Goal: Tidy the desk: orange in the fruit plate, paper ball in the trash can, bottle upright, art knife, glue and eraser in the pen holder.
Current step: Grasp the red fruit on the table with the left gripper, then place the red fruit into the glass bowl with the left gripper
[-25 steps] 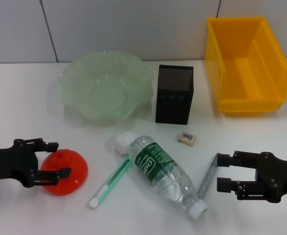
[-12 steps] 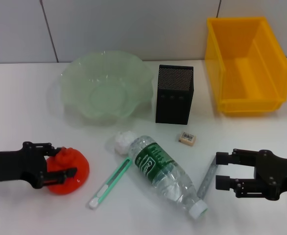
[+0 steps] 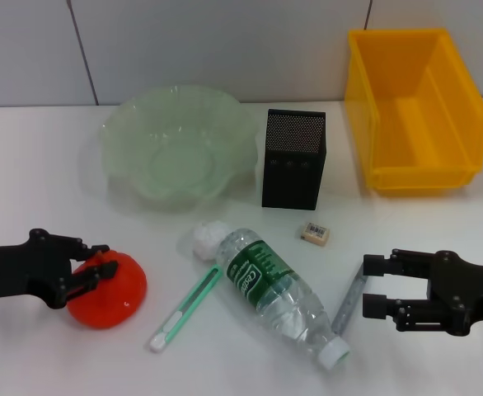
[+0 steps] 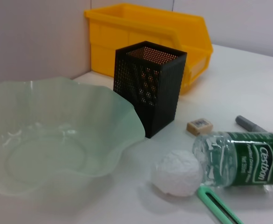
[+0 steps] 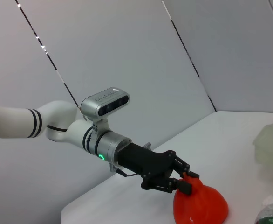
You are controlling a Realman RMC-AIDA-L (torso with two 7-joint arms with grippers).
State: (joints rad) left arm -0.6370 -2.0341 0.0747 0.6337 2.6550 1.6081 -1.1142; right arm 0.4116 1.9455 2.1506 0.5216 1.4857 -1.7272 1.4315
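Observation:
The red-orange orange (image 3: 114,290) sits on the table at front left. My left gripper (image 3: 87,266) is shut on its upper left side; the right wrist view shows the left gripper (image 5: 183,180) pinching the orange (image 5: 201,205) at its pointed top. The bottle (image 3: 283,293) lies on its side mid-table, with the paper ball (image 3: 208,239) at its base and the green art knife (image 3: 184,307) beside it. A grey glue stick (image 3: 350,299) lies just in front of my open right gripper (image 3: 373,285). Near the pen holder (image 3: 293,158) rests the eraser (image 3: 316,234).
The pale green fruit plate (image 3: 134,124) stands at the back left, beside the pen holder. The yellow trash can (image 3: 373,124) is at the back right. The left wrist view shows the fruit plate (image 4: 122,116), pen holder (image 4: 150,88), paper ball (image 4: 177,172) and eraser (image 4: 199,127).
My left gripper's fingers have closed in from wide apart onto the top of the orange, and the orange has shifted slightly. The right arm has barely moved.

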